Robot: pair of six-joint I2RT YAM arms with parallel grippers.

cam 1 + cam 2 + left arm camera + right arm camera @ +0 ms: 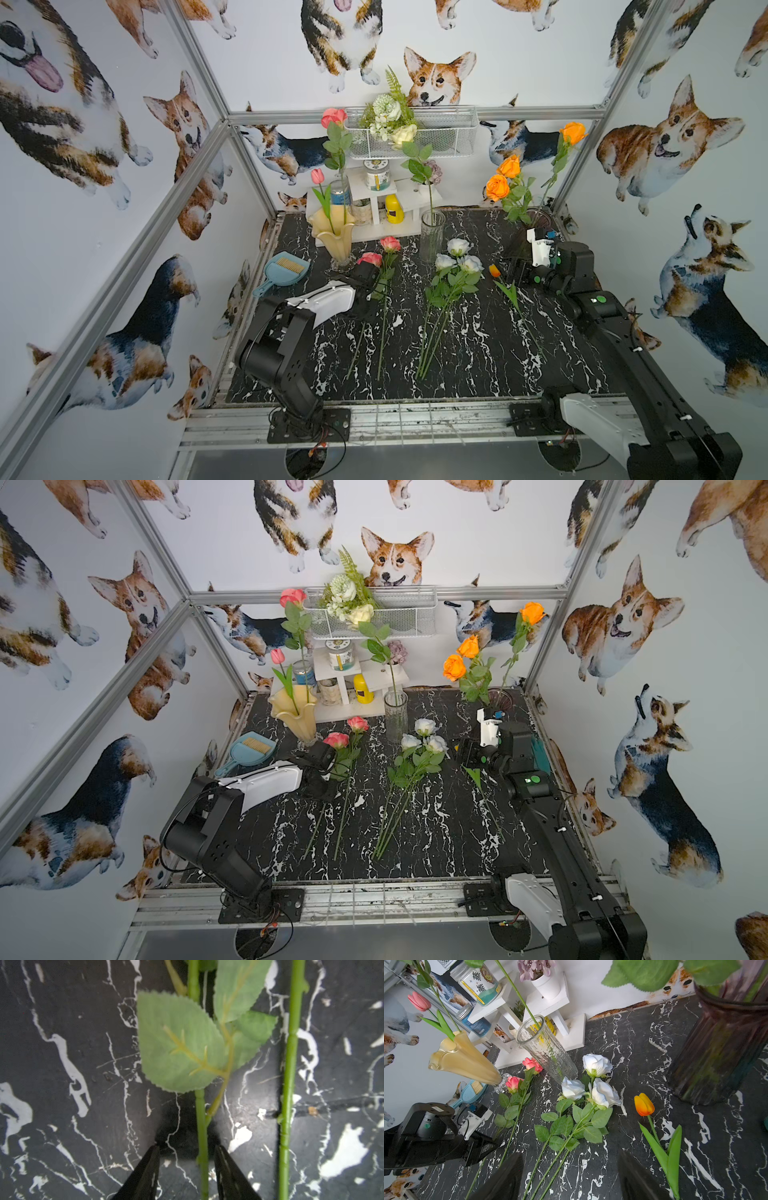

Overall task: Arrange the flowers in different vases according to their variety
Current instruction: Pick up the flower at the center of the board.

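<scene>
Two pink roses (390,244) lie on the black marble table (478,365). My left gripper (187,1147) hangs low over one rose's stem (202,1126), jaws open and straddling it, one finger apart from it. Three white roses (458,247) and an orange tulip (643,1104) lie to the right. My right gripper (570,1155) hovers open and empty beside the tulip. The creamy-yellow vase (332,237) holds a pink tulip and a pink rose. In the clear glass vase (431,237) stands a cream rose. The dark purple vase (716,1053) holds orange roses (497,187).
A blue dustpan (282,270) lies at the left edge. A white shelf (382,195) with jars, bottles and a purple potted plant (434,170) stands at the back, under a wire basket (440,133) with a fern bouquet. Frame posts rise at the corners.
</scene>
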